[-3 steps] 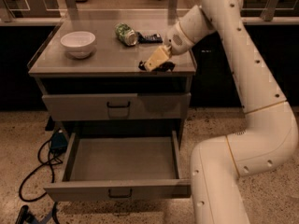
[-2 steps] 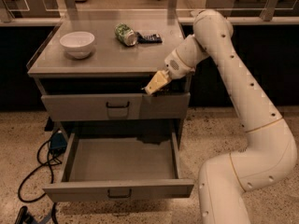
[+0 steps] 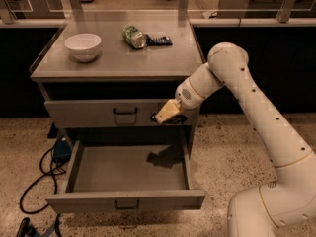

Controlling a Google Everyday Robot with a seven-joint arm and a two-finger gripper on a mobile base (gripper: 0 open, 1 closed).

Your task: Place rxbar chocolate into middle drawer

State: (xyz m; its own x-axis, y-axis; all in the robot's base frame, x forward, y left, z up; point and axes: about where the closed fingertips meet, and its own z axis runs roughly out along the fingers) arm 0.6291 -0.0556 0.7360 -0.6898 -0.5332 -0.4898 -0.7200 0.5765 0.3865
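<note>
My gripper (image 3: 166, 113), with pale yellowish fingers, is shut on the rxbar chocolate (image 3: 176, 118), a small dark bar that shows just below and right of the fingers. It hangs in front of the right end of the closed upper drawer (image 3: 98, 113), above the right rear of the open middle drawer (image 3: 126, 200). The middle drawer is pulled far out, and its grey floor (image 3: 118, 169) holds nothing but the arm's shadow.
On the cabinet top (image 3: 113, 63) stand a white bowl (image 3: 83, 46), a tipped green can (image 3: 132, 36) and a dark bluish wrapped bar (image 3: 159, 40). Black cables and a blue box (image 3: 61, 149) lie on the floor to the left. My white arm (image 3: 256, 112) stretches along the right.
The gripper lifted the dark bar off the right edge of the cabinet top and carried it down and forward, in front of the upper drawer and over the open drawer.
</note>
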